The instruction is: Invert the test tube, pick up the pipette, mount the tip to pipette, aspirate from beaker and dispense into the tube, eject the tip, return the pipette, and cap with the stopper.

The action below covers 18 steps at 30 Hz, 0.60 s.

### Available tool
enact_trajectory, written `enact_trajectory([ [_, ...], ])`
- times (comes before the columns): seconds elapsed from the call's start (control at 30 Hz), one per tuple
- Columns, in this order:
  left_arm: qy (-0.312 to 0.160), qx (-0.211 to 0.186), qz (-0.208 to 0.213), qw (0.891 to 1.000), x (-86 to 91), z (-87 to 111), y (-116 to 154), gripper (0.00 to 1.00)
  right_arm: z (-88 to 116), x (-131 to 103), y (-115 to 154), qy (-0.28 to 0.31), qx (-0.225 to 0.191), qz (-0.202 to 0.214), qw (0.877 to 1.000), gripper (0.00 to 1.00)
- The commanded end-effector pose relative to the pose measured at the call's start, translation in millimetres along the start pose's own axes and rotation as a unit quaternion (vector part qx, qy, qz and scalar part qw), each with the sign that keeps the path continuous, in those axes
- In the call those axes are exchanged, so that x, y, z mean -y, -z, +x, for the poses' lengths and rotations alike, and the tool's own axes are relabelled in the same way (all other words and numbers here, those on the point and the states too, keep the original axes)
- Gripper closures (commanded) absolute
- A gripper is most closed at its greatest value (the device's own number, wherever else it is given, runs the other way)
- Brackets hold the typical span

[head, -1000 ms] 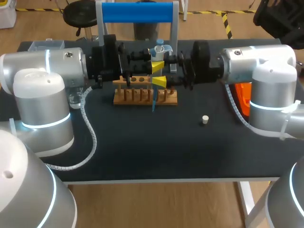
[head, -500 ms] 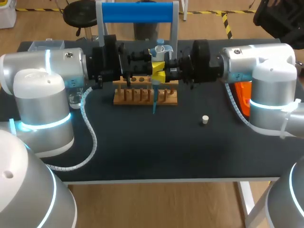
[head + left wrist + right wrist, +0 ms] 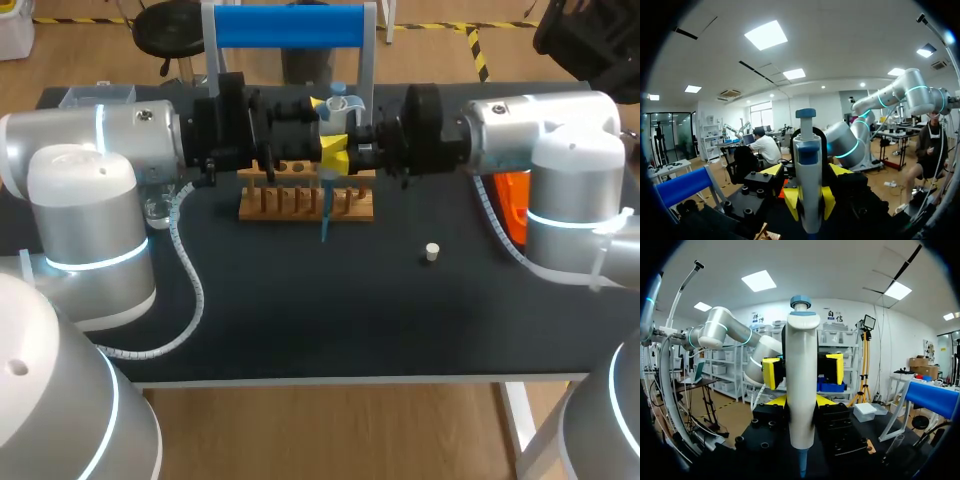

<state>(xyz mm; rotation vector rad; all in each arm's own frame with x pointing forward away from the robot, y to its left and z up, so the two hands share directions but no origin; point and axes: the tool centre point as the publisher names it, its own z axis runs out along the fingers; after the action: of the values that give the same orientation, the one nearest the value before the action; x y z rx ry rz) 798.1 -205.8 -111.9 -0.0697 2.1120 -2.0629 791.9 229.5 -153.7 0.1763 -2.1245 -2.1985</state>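
A white pipette with a blue plunger (image 3: 339, 102) hangs upright over the wooden rack (image 3: 305, 204), its blue tip (image 3: 324, 212) pointing down. My right gripper (image 3: 335, 155) comes in from the right and is shut on the pipette's body (image 3: 801, 380), its own tips (image 3: 800, 401) pressed to both sides. My left gripper (image 3: 322, 135) faces it from the left and is open. Its fingers (image 3: 771, 373) stand off the pipette (image 3: 808, 175) on either side. A small white stopper (image 3: 432, 252) lies on the dark table to the right of the rack.
A blue-topped stand (image 3: 290, 26) rises behind the rack. A glass beaker (image 3: 157, 211) sits by my left arm, and a clear box (image 3: 96, 96) at the back left. An orange object (image 3: 512, 205) lies under my right arm.
My right gripper closed on the pipette, then my left gripper's fingers spread away from it. The pipette has stayed in place.
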Motion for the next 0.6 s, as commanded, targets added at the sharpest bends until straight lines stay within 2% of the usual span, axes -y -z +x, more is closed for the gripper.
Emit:
enact_trajectory([
  [0.03,-0.001,0.003,0.003,1.000,-1.6,0.6,-2.0,0.00,-1.5,0.0,6.3,0.001,-0.003,-0.002,1.000,1.00],
  [0.6,-0.001,0.003,0.003,1.000,-1.6,0.6,-2.0,0.00,-15.7,4.8,38.6,-0.001,-0.018,-0.001,1.000,1.00],
])
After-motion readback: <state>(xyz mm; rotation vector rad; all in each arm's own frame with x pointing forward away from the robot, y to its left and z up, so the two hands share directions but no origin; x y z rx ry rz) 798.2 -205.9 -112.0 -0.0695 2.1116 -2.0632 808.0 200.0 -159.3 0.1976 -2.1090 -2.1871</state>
